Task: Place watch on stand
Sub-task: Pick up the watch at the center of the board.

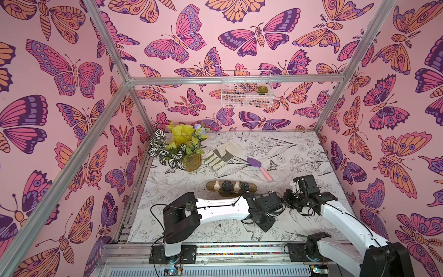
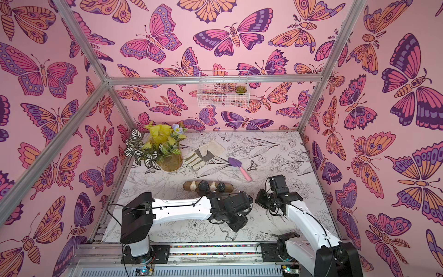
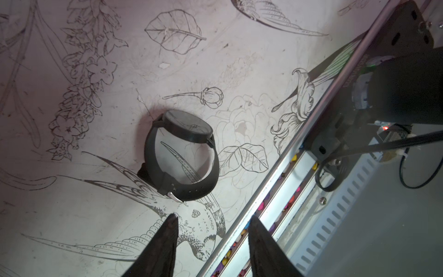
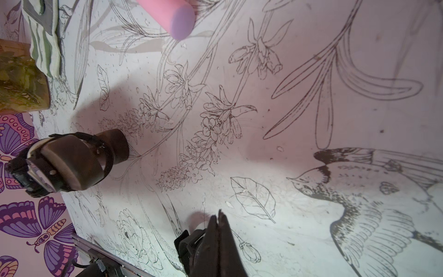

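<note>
Left gripper [image 3: 213, 221] has its two black fingers [image 3: 165, 242] wide apart with nothing between them. It hangs over the table [image 3: 239, 60] just short of the watch [image 3: 182, 156] and does not touch it. That watch is black with a round face. Its strap is done up in a ring, with the silver buckle on the side by the fingers. It lies flat on the table, not on the stand [image 1: 253, 187]. It is on the robot's side of the stand, close to the metal rail [image 3: 275, 172] at the table's edge. The stand is a long brown wooden bar with round ends. Four other watches sit in a row on it, two pale watches [image 1: 217, 185] and two dark watches [image 1: 226, 185]. Right gripper [image 4: 220, 217] has its fingers pressed tight together and holds nothing. It is low over the table, off the right end of the stand. On the far side of the stand lie a purple trowel [image 1: 260, 167] with a pink handle and a pale glove [image 1: 221, 153]. Next to the glove is a plant pot [image 1: 193, 163] with yellow flowers and stripy leaves. Far behind the stand and high up, a white wire basket [image 1: 247, 98] hangs on the butterfly wall with a little green plant [image 1: 262, 89] inside
</note>
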Motion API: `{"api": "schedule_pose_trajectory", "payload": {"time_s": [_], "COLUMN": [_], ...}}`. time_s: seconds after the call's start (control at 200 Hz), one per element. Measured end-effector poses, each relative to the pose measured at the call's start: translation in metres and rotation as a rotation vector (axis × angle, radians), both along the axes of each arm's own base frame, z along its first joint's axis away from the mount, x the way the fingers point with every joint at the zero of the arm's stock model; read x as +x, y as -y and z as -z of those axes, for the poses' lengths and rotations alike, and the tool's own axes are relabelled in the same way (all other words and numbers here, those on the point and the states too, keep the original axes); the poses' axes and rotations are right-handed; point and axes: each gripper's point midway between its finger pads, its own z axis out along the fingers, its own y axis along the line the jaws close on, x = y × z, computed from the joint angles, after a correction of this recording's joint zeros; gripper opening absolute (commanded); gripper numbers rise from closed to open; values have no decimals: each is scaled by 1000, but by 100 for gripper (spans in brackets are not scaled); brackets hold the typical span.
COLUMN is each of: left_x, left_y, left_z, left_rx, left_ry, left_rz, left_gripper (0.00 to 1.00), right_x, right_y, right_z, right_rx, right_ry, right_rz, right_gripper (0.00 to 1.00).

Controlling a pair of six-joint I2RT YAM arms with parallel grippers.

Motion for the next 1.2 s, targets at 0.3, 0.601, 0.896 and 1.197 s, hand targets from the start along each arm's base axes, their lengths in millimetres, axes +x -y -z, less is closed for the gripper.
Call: {"api": "schedule_pose_trajectory", "payload": {"time_s": [0.3,0.601,0.896,1.197], "left_x": [2,4,5,3], "left_y": [3,10,17,16], "left_z": [12,21,34,50], "left_rx": [45,61,98,140], "left_ry": [-3,-2,-5,-20], "left_rz": [15,33,64,82], "left_gripper": [48,48,47,36], "right_x": [0,3,9,11], "right_y": [0,-2,4,6], "right_z": [4,10,15,15], "right_rx": [5,20,5,3], "right_ry": [-12,-32,-36,-30], "right_rz": [0,-2,26,32], "right_gripper": [6,7,7,7]}}
